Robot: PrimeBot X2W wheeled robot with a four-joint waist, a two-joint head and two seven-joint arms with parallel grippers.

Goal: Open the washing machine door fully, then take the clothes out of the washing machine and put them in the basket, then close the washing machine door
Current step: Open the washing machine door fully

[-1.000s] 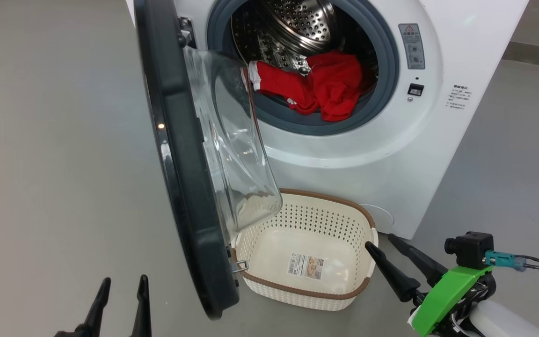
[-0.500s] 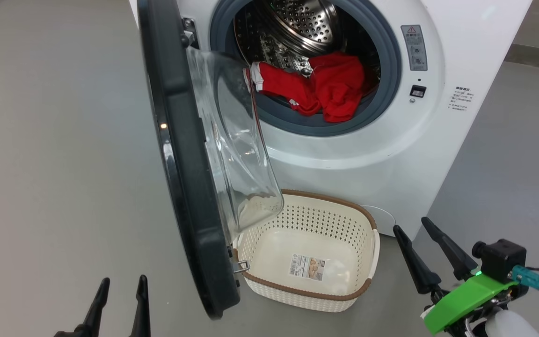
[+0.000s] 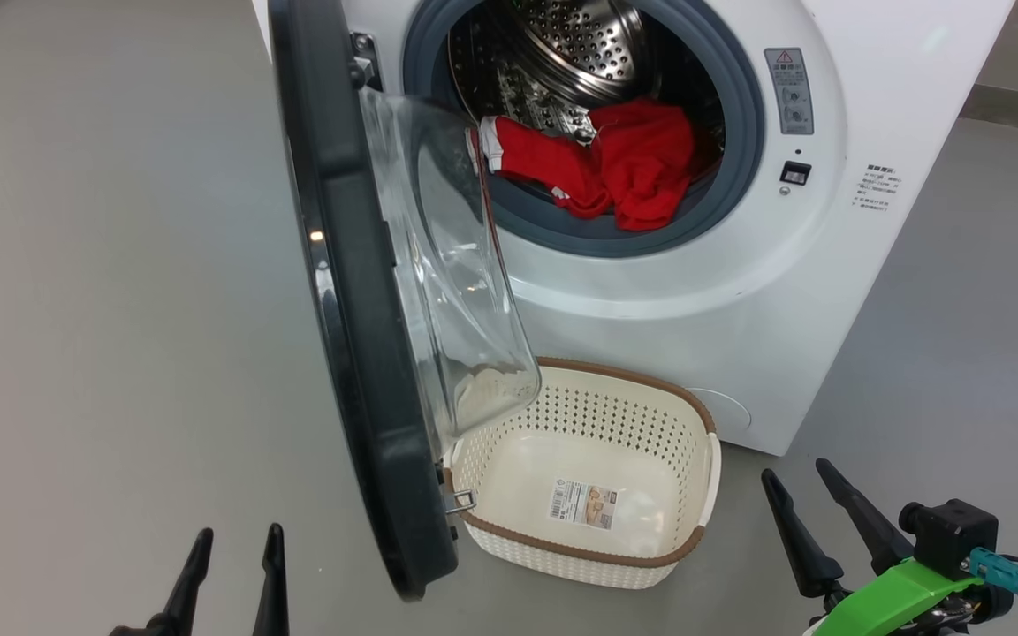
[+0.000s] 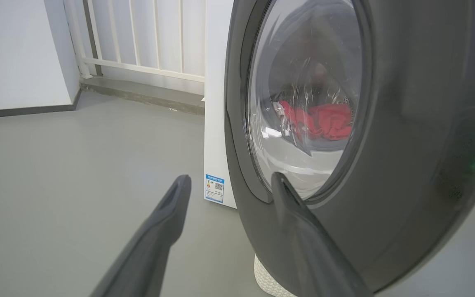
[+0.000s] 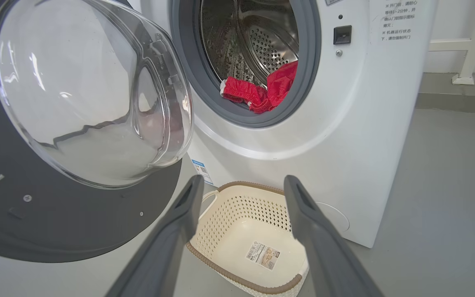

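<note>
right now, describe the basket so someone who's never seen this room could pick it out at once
Find the big white washing machine with its round black-rimmed door swung open. On the grey floor just in front of it, beside the door's lower edge, sits the basket. Nothing else nearby is cream and perforated with a brown woven-look rim and a label inside.

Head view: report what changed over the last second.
The right fingers drew back from the right rim of the basket, moving down and to the right in the view, open and empty throughout. The camera itself shifted slightly. Unchanged: the left fingers open at lower left, the door open, the clothes in the washing machine, the basket empty.
</note>
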